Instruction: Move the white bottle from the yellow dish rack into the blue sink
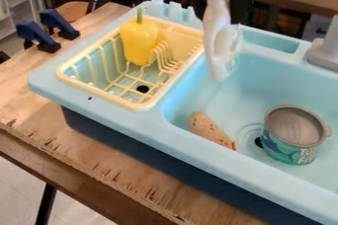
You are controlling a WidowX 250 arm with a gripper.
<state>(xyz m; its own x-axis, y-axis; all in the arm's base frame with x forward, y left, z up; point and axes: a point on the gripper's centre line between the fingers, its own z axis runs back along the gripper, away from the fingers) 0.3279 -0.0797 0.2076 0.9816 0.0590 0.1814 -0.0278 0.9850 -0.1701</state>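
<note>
At the top of the camera view the black gripper [222, 8] hangs over the left part of the sink basin, shut on a white bottle-like object [221, 36]. The object points downward, its lower end over the basin near the divider. To the left, a yellow pepper [139, 41] with a green stem stands in the cream dish rack [100, 93]. Down in the light blue basin [228, 100] lie a tan, speckled, cone-shaped item [210, 129] at the left and an opened tin [290, 142] with a green and teal label at the right, beside the dark drain.
A grey faucet base [324, 51] stands on the sink's right rear rim. Two dark blue clamps [38, 35] sit on the wooden table [86, 165] at the upper left. The sink's raised edge and the rack's wire-like prongs lie left of the gripper.
</note>
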